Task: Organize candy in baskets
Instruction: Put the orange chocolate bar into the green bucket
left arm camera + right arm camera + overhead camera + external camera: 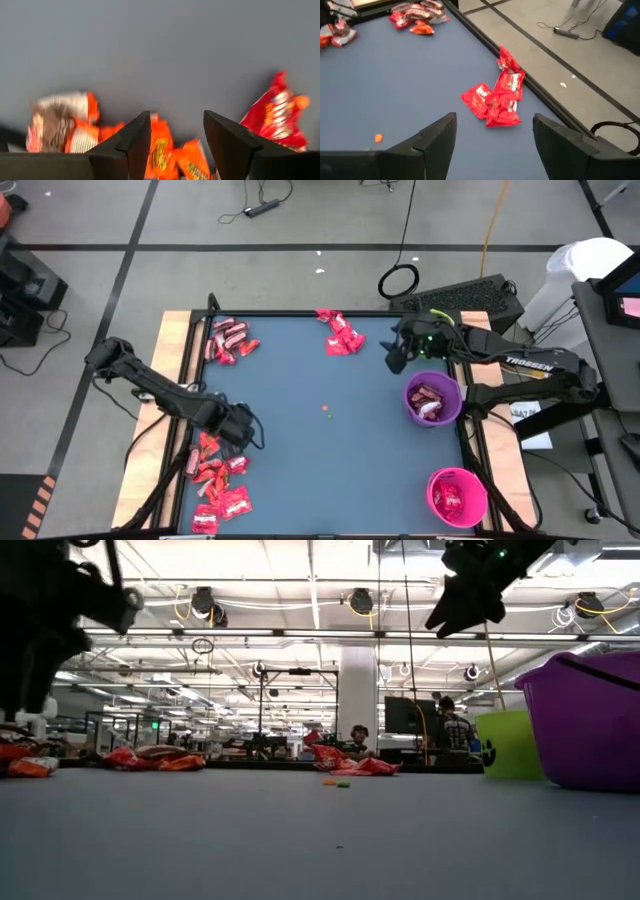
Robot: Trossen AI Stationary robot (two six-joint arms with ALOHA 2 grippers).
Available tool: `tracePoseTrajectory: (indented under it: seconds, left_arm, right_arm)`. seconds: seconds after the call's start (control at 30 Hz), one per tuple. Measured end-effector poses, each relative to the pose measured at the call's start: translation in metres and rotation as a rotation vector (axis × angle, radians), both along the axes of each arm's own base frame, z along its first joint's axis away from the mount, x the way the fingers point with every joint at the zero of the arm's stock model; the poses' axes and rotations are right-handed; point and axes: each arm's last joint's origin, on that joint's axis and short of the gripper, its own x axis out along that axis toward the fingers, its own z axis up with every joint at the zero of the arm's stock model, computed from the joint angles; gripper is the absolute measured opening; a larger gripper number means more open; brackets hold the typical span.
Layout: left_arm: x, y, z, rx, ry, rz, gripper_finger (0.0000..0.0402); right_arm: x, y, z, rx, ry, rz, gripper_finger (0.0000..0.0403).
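Candy (339,334) at table's (330,460) far edge, baskets (433,400) along right side

Red-wrapped candy lies in three loose heaps on the table: one by the far left corner (229,340), one at the far edge near the middle (340,333), one along the near left side (214,481) (some orange wrappers among it). The purple basket (448,413) and the pink basket (476,502) stand upright on the right side, each holding a few sweets. The lime green basket (508,743) stands upright behind the purple one in the low view.
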Motion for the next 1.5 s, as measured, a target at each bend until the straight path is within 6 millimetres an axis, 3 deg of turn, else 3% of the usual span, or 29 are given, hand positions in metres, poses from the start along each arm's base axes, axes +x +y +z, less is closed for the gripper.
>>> tracePoseTrajectory:
  seconds: [0.33, 0.53, 0.8, 1.1, 1.27, 1.5]
  left_arm:
    - [-0.030, 0.008, -0.039, -0.086, 0.253, 0.177, 0.0187]
    - [-0.037, 0.011, -0.052, -0.099, 0.278, 0.199, 0.0187]
    - [-0.034, 0.011, -0.053, -0.100, 0.233, 0.152, 0.0146]
    - [-0.028, 0.009, -0.054, -0.104, 0.161, 0.078, 0.0016]
    - [-0.024, 0.009, -0.052, -0.075, 0.107, 0.013, 0.0013]
    - [0.001, 0.005, -0.028, 0.091, -0.117, -0.107, 0.0015]
  right_arm:
    - [0.000, 0.001, -0.001, 0.005, 0.013, 0.004, 0.0249]
    - [-0.001, 0.001, -0.001, 0.005, 0.014, 0.004, 0.0249]
    - [0.000, 0.001, -0.001, 0.004, 0.015, 0.005, 0.0249]
    - [0.005, 0.004, -0.008, 0.024, 0.032, 0.055, 0.0249]
    - [0.022, 0.014, -0.021, 0.033, 0.011, 0.158, 0.0249]
    - [0.059, 0.032, -0.044, 0.063, -0.055, 0.335, 0.0249]
